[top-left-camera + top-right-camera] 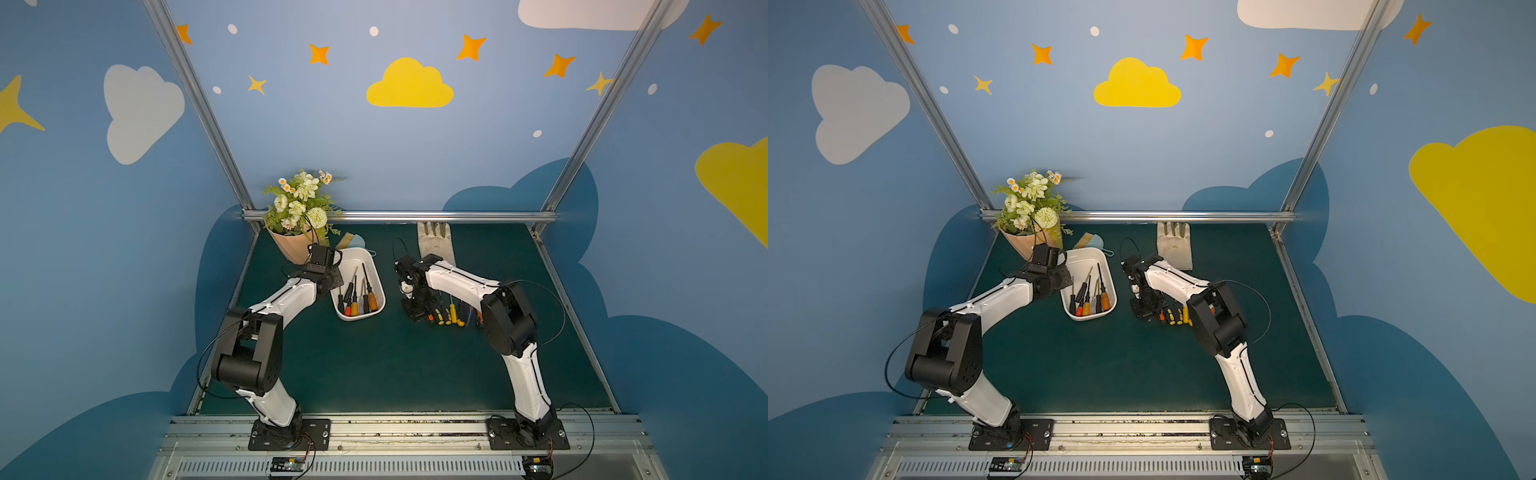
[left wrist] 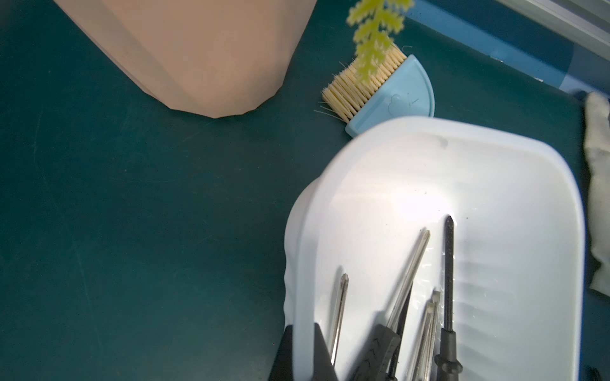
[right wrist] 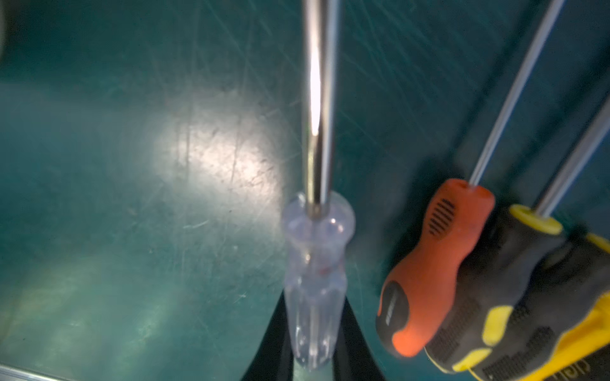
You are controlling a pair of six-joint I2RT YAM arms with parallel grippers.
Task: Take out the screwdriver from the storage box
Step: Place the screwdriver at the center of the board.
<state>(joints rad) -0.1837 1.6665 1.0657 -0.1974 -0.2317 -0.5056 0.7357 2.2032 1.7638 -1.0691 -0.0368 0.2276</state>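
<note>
Top views first: in both top views I see the white storage box (image 1: 353, 258) on the green mat (image 1: 374, 365), with several screwdrivers (image 1: 372, 300) lying inside it. Well apart from it, beside my right arm, a row of screwdrivers (image 1: 451, 313) lies on the mat, partly hidden by the arm.

Colleague: So some are out. What is your left arm doing?

Operator: Left wrist view: my left gripper (image 2: 303, 326) is clenched on the box's side wall, one finger outside and one inside. I judge that it is steadying the box. Bare shafts lie just beside it on the box floor.

Colleague: And the right?

Operator: Right wrist view: my right gripper (image 3: 313, 330) grasps a clear-handled screwdriver (image 3: 317, 257) by the handle, low over the mat and outside the box. It is just beside an orange-handled screwdriver (image 3: 429, 273) at the end of the row. I cannot tell whether it touches the mat.

Colleague: How far along, then?

Operator: Partway, I'd say. This one is out and needs only setting down and letting go. If every tool must come out, several are left.
</note>
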